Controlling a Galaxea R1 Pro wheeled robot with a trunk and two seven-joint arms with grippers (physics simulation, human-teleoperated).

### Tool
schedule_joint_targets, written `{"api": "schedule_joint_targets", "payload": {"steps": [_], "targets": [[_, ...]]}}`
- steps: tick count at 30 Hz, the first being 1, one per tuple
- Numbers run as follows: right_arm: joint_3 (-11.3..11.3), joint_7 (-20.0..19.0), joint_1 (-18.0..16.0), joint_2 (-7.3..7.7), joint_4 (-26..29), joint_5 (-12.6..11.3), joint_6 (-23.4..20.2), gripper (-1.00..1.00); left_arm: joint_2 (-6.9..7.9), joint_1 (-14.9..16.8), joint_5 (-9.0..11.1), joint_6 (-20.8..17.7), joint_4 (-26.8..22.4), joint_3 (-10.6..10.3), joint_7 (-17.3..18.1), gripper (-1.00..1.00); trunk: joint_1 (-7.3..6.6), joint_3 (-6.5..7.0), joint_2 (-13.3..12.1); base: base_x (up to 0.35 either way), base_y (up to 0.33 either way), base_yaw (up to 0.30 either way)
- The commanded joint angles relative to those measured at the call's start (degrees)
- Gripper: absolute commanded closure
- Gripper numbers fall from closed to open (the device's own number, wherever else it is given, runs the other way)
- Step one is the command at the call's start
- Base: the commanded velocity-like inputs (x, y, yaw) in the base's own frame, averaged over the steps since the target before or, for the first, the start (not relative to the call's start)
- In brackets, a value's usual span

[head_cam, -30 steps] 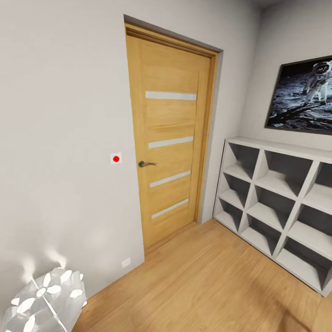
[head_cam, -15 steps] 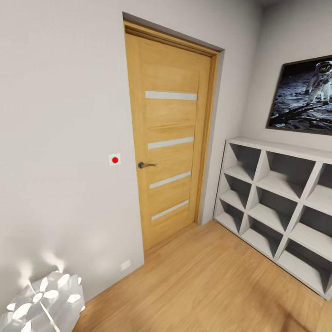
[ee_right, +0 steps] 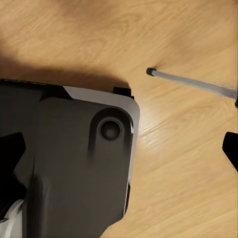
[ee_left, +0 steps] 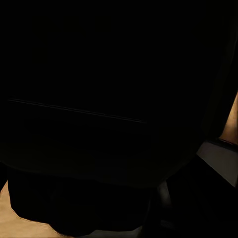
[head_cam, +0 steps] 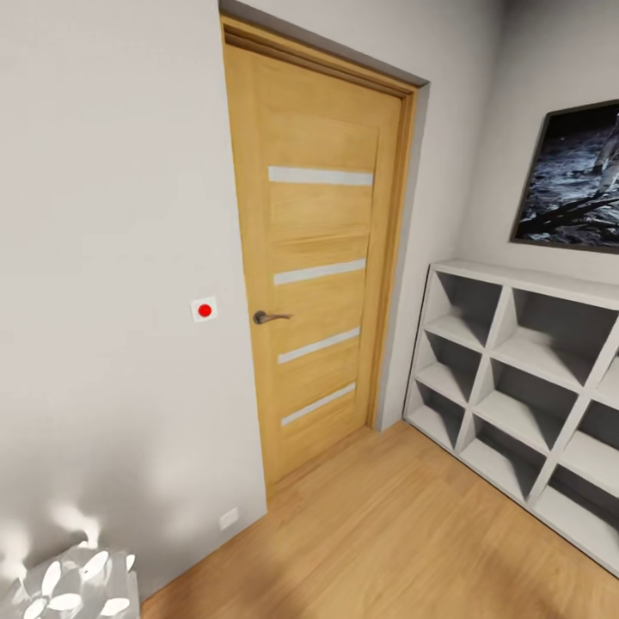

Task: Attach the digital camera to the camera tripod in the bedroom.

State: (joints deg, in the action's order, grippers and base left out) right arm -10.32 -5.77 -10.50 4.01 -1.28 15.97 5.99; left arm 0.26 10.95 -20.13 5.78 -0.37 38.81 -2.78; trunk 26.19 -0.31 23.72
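from the head, a closed wooden door [head_cam: 314,258] with a lever handle [head_cam: 269,317] is faced, a red-dot wall switch [head_cam: 204,309] beside it, grey cube shelving [head_cam: 524,378] along the adjoining wall. at the left wrist, near-blackness is met; jaw state cannot be told. at the right wrist, the robot's dark base [ee_right: 69,163] and a silver tripod leg [ee_right: 191,82] are seen over wood floor [ee_right: 183,163]; jaw state cannot be told.

The door [head_cam: 314,258] is honey-yellow wood with four pale stripes across it. At its nine o'clock, a white square with a red dot [head_cam: 204,309] sits on the light grey wall [head_cam: 103,258]. At three o'clock stand white shelves [head_cam: 524,387], grey inside. The floor [head_cam: 387,542] is light wood. The picture [head_cam: 572,176] is black and grey.
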Motion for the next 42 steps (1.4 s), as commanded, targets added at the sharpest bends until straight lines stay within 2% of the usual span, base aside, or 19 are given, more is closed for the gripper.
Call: {"api": "schedule_joint_targets", "payload": {"steps": [1, 8, 25, 32, 42], "targets": [[-0.5, -0.1, 0.0, 0.03, -0.1, 0.5, 0.3, -1.00, 0.01, 0.0, -0.7, 0.2, 0.1, 0.4, -0.2, 1.00, 0.05, -0.03, 0.0, 0.308, 0.153, 0.000], [-0.5, -0.1, 0.0, 0.03, -0.1, 0.4, 0.3, -1.00, -0.15, 0.0, -0.6, 0.3, 0.2, 0.4, -0.3, 1.00, 0.05, -0.03, 0.0, 0.163, 0.174, 0.000], [-0.5, -0.2, 0.0, 0.10, 0.1, 0.5, 0.3, -1.00, -0.21, 0.0, -0.6, 0.5, 0.2, 0.4, -0.3, 1.00, 0.05, -0.03, 0.0, 0.006, 0.010, 0.000], [-0.5, -0.1, 0.0, 0.01, 0.1, 0.6, 0.4, -1.00, -1.42, 0.0, -0.8, 0.4, 0.1, 0.3, -0.3, 1.00, 0.05, -0.03, 0.0, 0.000, 0.274, 0.000], [-0.7, -0.1, 0.0, -0.19, 0.1, 0.5, 0.3, -1.00, -1.57, 0.0, -0.8, 0.3, 0.1, 0.2, -0.3, 1.00, 0.05, -0.03, 0.0, 0.000, 0.324, -0.079]]}}
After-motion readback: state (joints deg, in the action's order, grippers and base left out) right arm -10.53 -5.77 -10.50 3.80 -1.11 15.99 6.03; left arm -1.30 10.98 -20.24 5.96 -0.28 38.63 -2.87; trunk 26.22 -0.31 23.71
